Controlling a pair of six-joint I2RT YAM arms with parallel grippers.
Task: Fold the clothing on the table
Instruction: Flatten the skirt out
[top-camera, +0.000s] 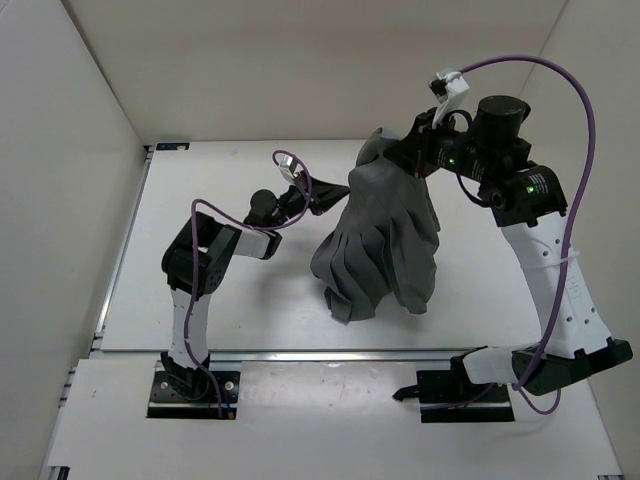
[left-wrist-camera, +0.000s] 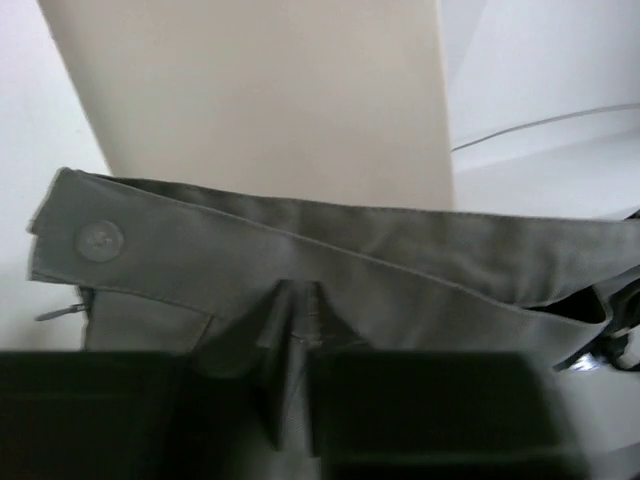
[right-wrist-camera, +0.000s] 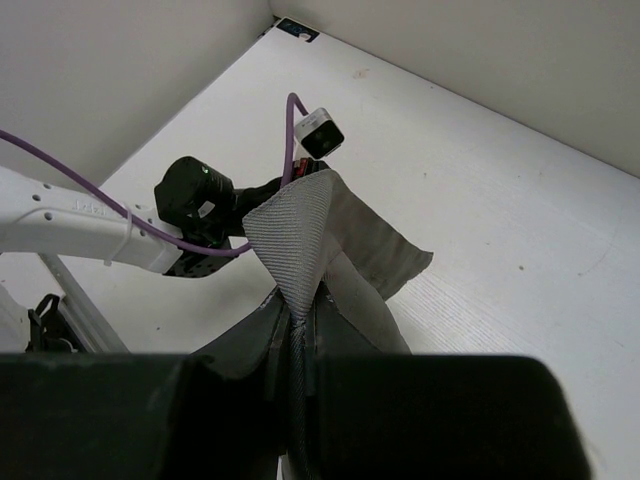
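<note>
The grey pleated clothing (top-camera: 385, 235) hangs lifted above the white table (top-camera: 230, 310), its flared hem resting on the surface. My right gripper (top-camera: 397, 152) is shut on its top end; in the right wrist view a twisted strip of fabric (right-wrist-camera: 300, 240) runs down between the jaws (right-wrist-camera: 295, 335). My left gripper (top-camera: 322, 200) reaches the garment's left side. In the left wrist view the waistband (left-wrist-camera: 350, 250) with a button (left-wrist-camera: 100, 240) stretches across, and a fold just below it is at the tips of the closing gripper (left-wrist-camera: 292, 350).
White walls (top-camera: 80, 150) enclose the table on the left, back and right. A metal rail (top-camera: 300, 355) runs along the near edge by the arm bases. Purple cables (top-camera: 575, 90) loop off both arms. The left arm (right-wrist-camera: 195, 205) shows in the right wrist view.
</note>
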